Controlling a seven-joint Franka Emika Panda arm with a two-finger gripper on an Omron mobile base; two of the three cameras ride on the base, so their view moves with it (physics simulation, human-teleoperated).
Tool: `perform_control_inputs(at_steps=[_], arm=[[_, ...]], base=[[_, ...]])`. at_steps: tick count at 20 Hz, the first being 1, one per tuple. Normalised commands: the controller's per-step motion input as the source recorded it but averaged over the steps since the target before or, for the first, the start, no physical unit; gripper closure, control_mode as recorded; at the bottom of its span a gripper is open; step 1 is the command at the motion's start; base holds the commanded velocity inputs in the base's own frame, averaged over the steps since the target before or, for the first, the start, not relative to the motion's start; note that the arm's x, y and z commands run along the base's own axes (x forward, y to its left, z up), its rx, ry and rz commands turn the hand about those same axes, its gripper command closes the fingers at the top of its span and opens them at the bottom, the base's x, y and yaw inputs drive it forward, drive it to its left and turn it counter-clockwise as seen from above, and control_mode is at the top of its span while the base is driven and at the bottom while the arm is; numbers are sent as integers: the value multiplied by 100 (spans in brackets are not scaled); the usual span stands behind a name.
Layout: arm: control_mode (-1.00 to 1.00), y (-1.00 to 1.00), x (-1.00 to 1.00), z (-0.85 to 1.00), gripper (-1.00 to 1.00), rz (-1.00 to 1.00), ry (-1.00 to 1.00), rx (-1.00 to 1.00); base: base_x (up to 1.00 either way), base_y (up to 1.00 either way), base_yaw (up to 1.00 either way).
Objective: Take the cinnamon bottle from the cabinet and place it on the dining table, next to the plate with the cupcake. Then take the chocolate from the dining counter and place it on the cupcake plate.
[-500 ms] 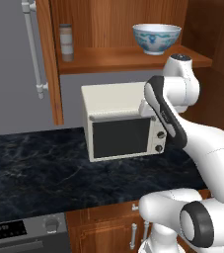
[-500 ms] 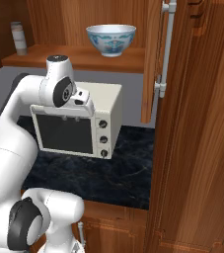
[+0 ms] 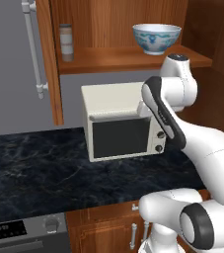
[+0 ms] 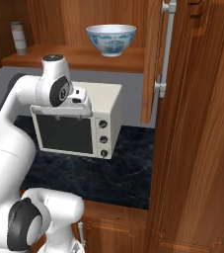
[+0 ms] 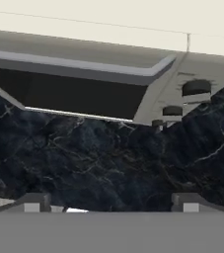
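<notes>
Nearest the cameras, the white arm fills the lower right of the left base view and the lower left of the right base view, its elbow folded so the hand sits in front of the toaster oven. The gripper [image 5: 111, 200] points down at the dark marble counter [image 3: 39, 168]; in the hand view its two finger tips [image 5: 34, 201] stand far apart at the bottom of the frame with nothing between them, so the claw is open and empty. That wide stance suits a reach that has not yet begun to close on anything.

Just behind the hand, at the middle of both base views, the cream toaster oven [image 3: 121, 121] rests on the counter, its dark door and knobs facing the robot.

Farther back and higher, the open cabinet's wooden shelf [image 3: 123, 59] carries a blue-and-white bowl [image 3: 156, 38] toward the upper right of the left base view. The cinnamon bottle [image 3: 66, 42] stands upright at the shelf's far end, upper left in both base views [image 4: 18, 38], well apart from the gripper. By my judgement the task is at its very start: the hand must rise and swing toward that corner.
</notes>
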Motion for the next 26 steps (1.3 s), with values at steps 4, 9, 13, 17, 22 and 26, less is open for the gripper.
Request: perform_control_inputs(at_steps=[4,9,13,17,22,26], arm=[[-100,22,31,38,-100,44,-22,12],[-100,72,64,87,-100,29,-30,9],[-100,92,54,100,-100,10,-20,6],[-100,91,50,100,-100,2,-11,8],[-100,61,54,97,-100,0,-18,16],[-100,79,87,77,-100,0,-10,8]], base=[[0,0,0],[0,0,0],[0,0,0],[0,0,0],[0,0,0],[0,0,0]])
